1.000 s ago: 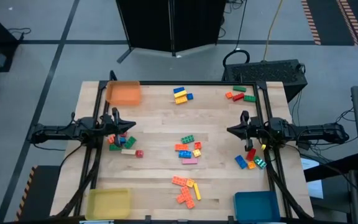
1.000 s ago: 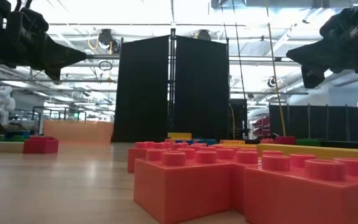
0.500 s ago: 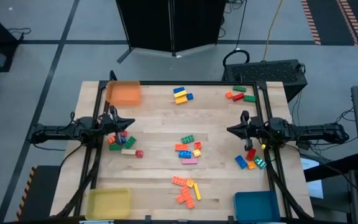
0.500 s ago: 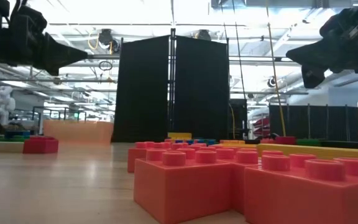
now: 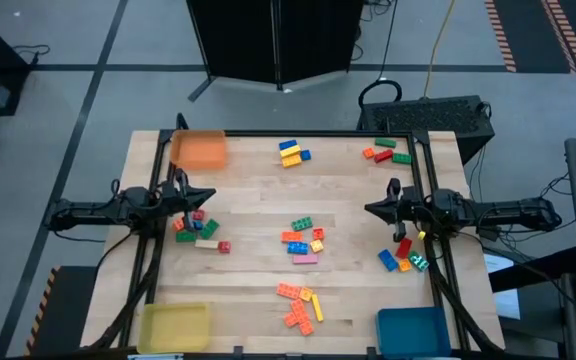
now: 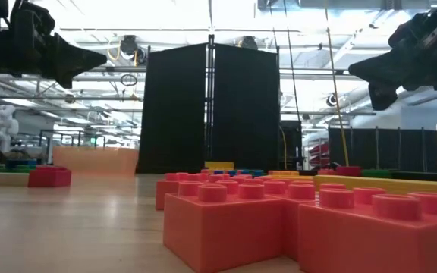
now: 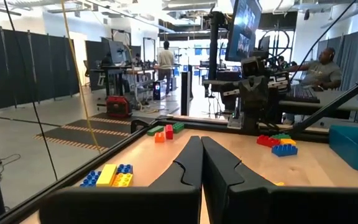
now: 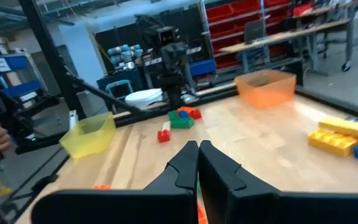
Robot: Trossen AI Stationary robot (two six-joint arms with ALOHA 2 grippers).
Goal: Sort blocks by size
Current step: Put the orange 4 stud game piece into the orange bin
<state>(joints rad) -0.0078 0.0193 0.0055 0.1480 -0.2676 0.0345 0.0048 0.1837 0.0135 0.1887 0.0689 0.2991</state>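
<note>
On the wooden table (image 5: 258, 205) the blocks (image 5: 304, 242) lie unsorted in scattered groups; our left gripper (image 5: 208, 195) at nine o'clock and right gripper (image 5: 370, 209) at three hover closed, empty. Next we pick one.

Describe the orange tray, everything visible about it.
The orange tray is a square, open-topped bin of translucent orange plastic with low walls and rounded corners. It stands upright on the wooden table in the far left corner, its edges close to the black frame there. Nothing shows inside it, and no blocks or gripper touch it. The right wrist view shows its walls glowing.
</note>
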